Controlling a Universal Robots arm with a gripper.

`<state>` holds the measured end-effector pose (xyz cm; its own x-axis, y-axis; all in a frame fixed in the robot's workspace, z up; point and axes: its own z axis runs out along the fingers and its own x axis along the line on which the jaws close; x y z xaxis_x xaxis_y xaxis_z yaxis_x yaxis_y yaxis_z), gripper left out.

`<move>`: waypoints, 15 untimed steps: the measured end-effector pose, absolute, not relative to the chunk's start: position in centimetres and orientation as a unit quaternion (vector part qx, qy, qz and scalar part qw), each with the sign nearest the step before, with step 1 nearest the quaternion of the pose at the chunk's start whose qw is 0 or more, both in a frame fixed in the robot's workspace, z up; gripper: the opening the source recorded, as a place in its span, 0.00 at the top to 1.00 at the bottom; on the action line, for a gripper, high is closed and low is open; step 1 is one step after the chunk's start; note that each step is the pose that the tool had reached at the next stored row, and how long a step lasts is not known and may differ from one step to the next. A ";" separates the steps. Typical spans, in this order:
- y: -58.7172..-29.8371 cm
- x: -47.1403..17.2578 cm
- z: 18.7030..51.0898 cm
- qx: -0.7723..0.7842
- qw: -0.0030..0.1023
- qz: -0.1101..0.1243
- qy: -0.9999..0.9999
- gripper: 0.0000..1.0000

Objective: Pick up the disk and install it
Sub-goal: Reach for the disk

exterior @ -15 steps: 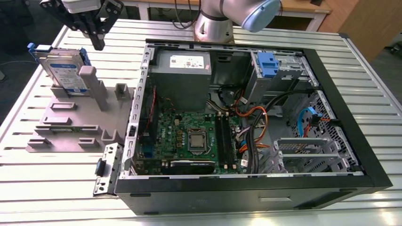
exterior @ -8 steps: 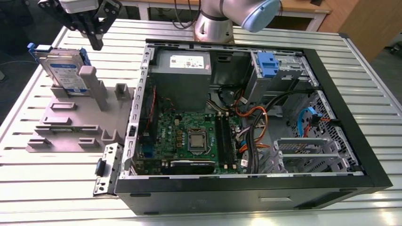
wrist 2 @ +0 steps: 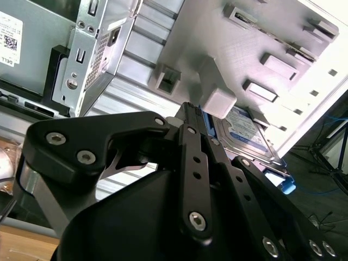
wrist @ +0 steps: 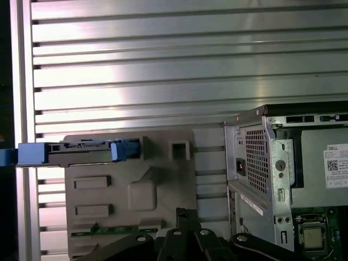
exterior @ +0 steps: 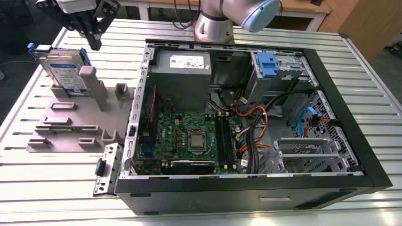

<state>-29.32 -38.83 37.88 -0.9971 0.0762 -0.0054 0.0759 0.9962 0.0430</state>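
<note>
Disk (exterior: pixel 66 70) stands on edge in grey holder (exterior: pixel 63 127) on worktop (exterior: pixel 50 188), beside open PC case (exterior: pixel 238 190); tool (exterior: pixel 94 44) hovers near its top, clenched on nothing, so pickup & install not yet done.

white label (wrist: pixel 337 166), square code, on power-supply box (wrist: pixel 314 163) | white-and-blue label (exterior: pixel 68 77) on disk (exterior: pixel 58 57) | finer print too small
</note>
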 end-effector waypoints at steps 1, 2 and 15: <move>-38.8 -29.4 37.9 0.038 0.003 0.021 0.999 0.89; -38.8 -29.4 37.9 0.038 0.003 0.021 0.999 0.89; -38.8 -29.9 37.9 0.038 0.002 0.021 0.999 0.89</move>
<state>-29.94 -38.83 37.85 -0.9971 0.0762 -0.0030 0.0760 0.9962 0.0429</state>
